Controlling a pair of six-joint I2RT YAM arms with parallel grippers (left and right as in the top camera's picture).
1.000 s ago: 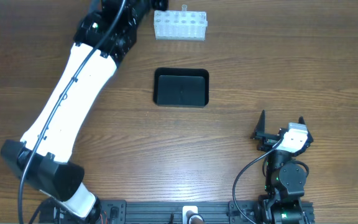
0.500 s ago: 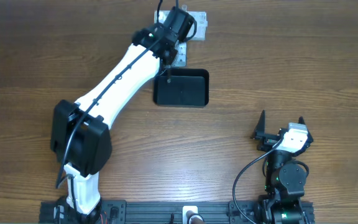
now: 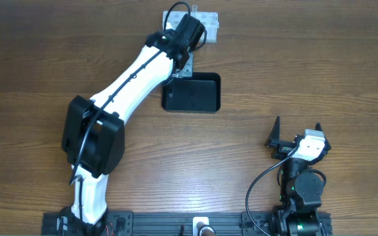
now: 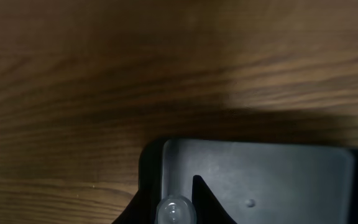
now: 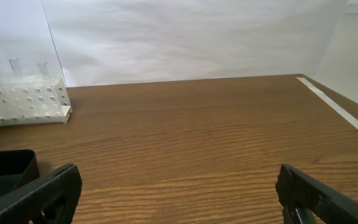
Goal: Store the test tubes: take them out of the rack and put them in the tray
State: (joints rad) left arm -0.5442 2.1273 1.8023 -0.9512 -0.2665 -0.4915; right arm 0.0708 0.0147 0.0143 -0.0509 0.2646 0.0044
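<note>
At the near right of the table [image 3: 346, 72], the right pincer [image 3: 298, 124] rests with its fingers spread and empty. Farther in, the left pincer [image 4: 173, 205] is clamped on a test tube [image 4: 176, 214], its rounded end hanging over the left end of the black tray [image 3: 205, 98], near a corner. I would lower it close to the floor, tip it flat and open slowly, so it cannot bounce out. At the far side, the white rack [image 5: 23, 99] holds more tubes [image 5: 14, 64].
</note>
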